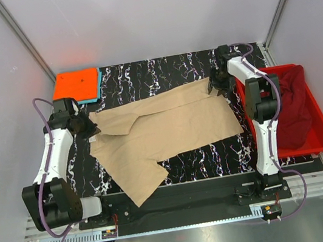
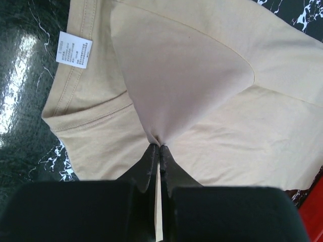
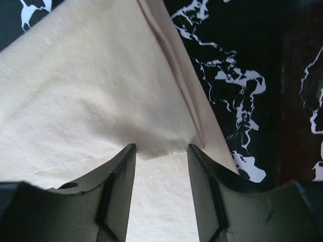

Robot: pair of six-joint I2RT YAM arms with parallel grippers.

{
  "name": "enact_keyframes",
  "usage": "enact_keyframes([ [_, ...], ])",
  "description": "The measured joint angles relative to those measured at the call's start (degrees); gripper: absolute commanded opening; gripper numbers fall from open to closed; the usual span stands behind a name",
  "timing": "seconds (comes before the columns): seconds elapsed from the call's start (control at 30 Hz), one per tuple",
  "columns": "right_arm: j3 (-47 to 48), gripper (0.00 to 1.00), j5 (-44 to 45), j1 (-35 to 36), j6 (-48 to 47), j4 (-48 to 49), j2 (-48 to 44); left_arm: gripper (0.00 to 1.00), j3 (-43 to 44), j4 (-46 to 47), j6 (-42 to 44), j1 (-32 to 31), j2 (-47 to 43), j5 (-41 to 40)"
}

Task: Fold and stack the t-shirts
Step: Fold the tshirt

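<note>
A tan tee (image 1: pixel 168 126) is seen spread, partly folded, across the middle of a black marbled table (image 1: pixel 160 72), one sleeve trailing toward the near edge. Its collar end is held by the left gripper (image 1: pixel 89 127), whose jaws are pressed together on a pinch of the cloth; in the left wrist view the fabric is drawn up into a peak at the fingertips (image 2: pixel 159 151). A white label (image 2: pixel 73 48) is shown inside the collar (image 2: pixel 70 85), which lies flat on the table just beside that pinch.

The far right corner of the tee is met by the right gripper (image 1: pixel 215 85). In the right wrist view the fingers (image 3: pixel 121 171) are spread apart over the hem, with tan cloth seen between them and nothing clamped.

An orange tee (image 1: pixel 76 83) is stacked, folded, on a blue tee (image 1: pixel 99 83) at the far left corner of the table. A maroon tee (image 1: pixel 291 106) is heaped in the red bin (image 1: pixel 322 126) just beside the table's right edge.
</note>
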Motion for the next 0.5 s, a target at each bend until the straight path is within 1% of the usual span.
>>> enact_keyframes([
  [0.07, -1.0, 0.53, 0.2, 0.0, 1.4, 0.1, -0.7, 0.00, -0.3, -0.3, -0.3, 0.0, -0.5, 0.2],
  [0.17, -1.6, 0.49, 1.2, 0.0, 2.4, 0.2, -0.8, 0.00, -1.3, -0.7, -0.8, 0.0, -1.8, 0.2],
  [0.27, -3.2, 0.42, 1.7, 0.0, 3.1, 1.2, -1.6, 0.00, -2.5, -0.7, -1.1, -0.1, -2.8, 0.2],
  [0.33, -5.1, 0.40, 2.3, 0.0, 3.9, 1.6, -2.7, 0.00, -2.8, -1.0, -1.1, -0.2, -2.8, 0.2],
  [0.5, -8.7, 0.42, 2.7, -0.1, 6.8, 4.0, -4.6, 0.00, -2.9, -1.0, -1.1, -0.4, -2.8, 0.3],
])
